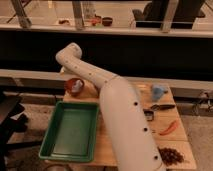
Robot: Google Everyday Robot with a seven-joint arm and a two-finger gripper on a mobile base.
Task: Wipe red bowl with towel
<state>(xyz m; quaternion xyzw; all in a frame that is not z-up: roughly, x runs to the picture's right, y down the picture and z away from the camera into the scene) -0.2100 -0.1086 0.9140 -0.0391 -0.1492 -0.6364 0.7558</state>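
Reaching down from the elbow at the far left of the table, the gripper [75, 86] sits well above the red bowl [74, 86], and most of it is hidden behind the arm's own forearm. Jaw state: cannot tell from this angle.

Red bowl is at the far left corner of the wooden table [181, 137], just beyond the far edge of the green tray [70, 131]. A pale whitish patch shows inside the bowl; this is probably the towel [76, 89], and its outline is separate from the gripper tip, with no contact between them.

White robot arm [120, 115] runs diagonally across the middle of the view, widening toward the bottom edge, where it is cut off. It covers the centre of the table and whatever lies there.

Right of the arm, from far to near: a light blue object [159, 91], a dark utensil-like item [161, 106], a small dark object [149, 115] partly hidden by the arm, an orange-red elongated item [170, 127], and a dark brown pile [171, 155] at the near right corner. Shapes of the small items are hard to make out.

Behind the table, a dark counter with a railing; a darker maroon bowl [106, 21] sits on the upper surface, well apart.
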